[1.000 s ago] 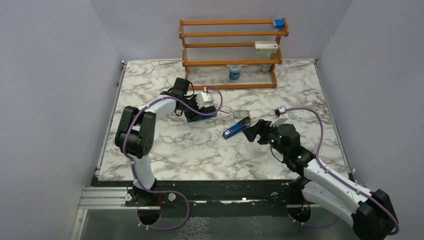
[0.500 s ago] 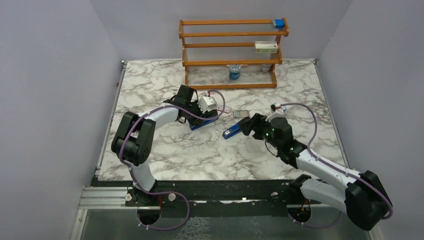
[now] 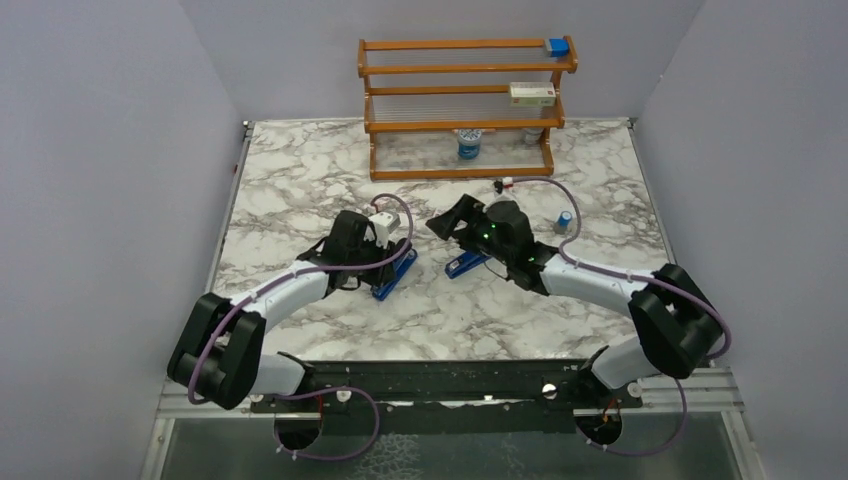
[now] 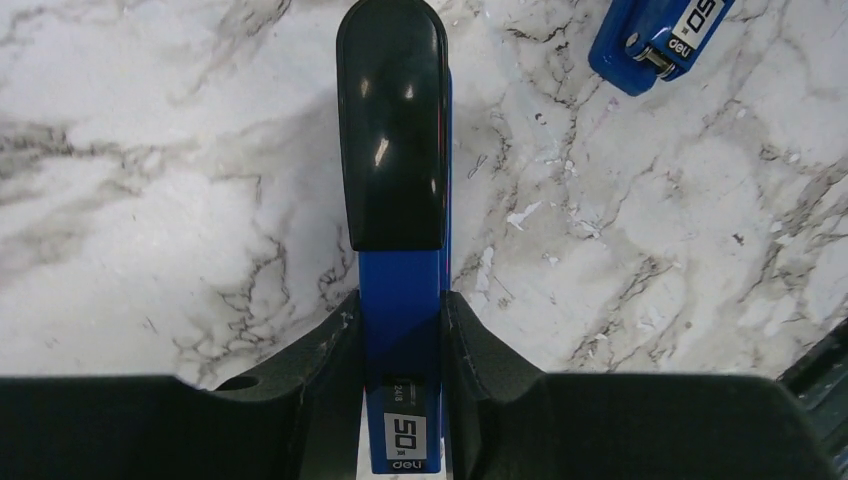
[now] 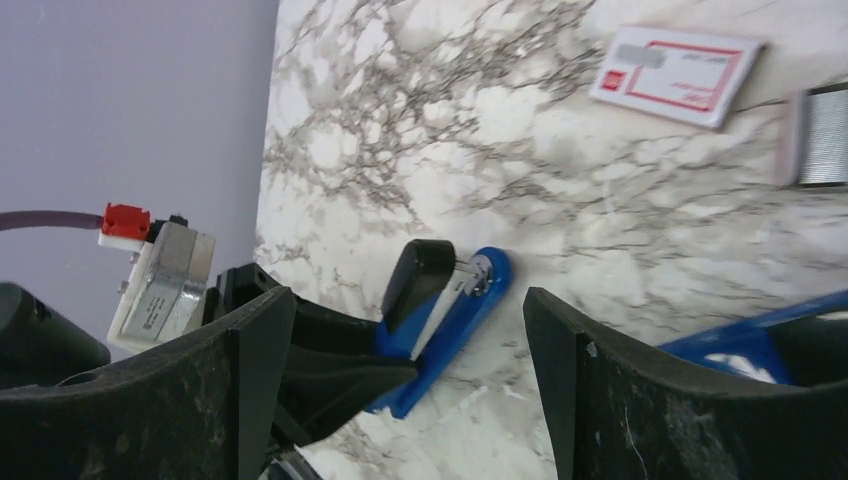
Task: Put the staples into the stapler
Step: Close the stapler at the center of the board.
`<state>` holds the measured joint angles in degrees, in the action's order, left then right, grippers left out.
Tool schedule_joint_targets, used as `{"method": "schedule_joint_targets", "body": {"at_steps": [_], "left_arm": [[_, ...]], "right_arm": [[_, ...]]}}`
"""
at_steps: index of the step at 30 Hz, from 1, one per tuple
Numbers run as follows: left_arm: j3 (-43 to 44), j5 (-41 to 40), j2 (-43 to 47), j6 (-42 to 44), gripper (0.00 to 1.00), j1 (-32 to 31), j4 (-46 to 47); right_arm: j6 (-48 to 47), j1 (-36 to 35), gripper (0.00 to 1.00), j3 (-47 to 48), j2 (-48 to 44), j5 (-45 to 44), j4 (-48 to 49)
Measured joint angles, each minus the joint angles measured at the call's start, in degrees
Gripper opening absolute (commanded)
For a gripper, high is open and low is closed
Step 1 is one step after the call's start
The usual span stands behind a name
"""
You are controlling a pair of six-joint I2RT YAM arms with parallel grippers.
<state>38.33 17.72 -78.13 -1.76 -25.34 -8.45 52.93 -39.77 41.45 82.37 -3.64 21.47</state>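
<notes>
My left gripper point(image 3: 388, 268) is shut on a blue stapler point(image 3: 395, 275) with a black top, lying on the marble table. In the left wrist view the fingers point(image 4: 330, 345) clamp its rear end point(image 4: 400, 330). A second blue stapler point(image 3: 466, 264) lies just right of it, under my right arm; it also shows in the left wrist view point(image 4: 660, 35). My right gripper point(image 3: 447, 222) is open and empty, above the table beyond both staplers, jaws wide apart point(image 5: 405, 300). A grey tray point(image 5: 815, 135) with silver-grey fill is at the frame edge; single staples cannot be made out.
A pink-and-white box point(image 5: 680, 75) lies flat beside the tray. A small blue cylinder point(image 3: 565, 220) stands right of my right arm. A wooden rack point(image 3: 465, 125) at the back holds a blue block point(image 3: 557, 46), a box point(image 3: 532, 94) and a cup point(image 3: 469, 145).
My left arm has drawn its stapler nearer. My right arm has swung left and farther out, past the second stapler, now covering the tray in the top view and uncovering the blue cylinder.
</notes>
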Motion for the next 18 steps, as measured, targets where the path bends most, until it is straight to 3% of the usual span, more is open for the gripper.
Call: {"method": "schedule_joint_targets", "body": {"at_steps": [5, 9, 18], "left_arm": [[-7.3, -1.7, 6.1, -10.9, 0.0, -0.2, 4.7], [-11.3, -3.0, 7.1, -18.1, 0.0, -0.2, 9.5], [-14.8, -4.4, 7.7, -24.7, 0.0, -0.2, 16.8]], "right_arm": [[3.8, -5.3, 0.9, 7.5, 8.1, -1.2, -1.4], [6.8, -8.1, 0.98, 13.5, 13.3, -2.7, -5.7], [9.4, -9.7, 0.99, 17.9, 20.1, -2.9, -11.6]]}}
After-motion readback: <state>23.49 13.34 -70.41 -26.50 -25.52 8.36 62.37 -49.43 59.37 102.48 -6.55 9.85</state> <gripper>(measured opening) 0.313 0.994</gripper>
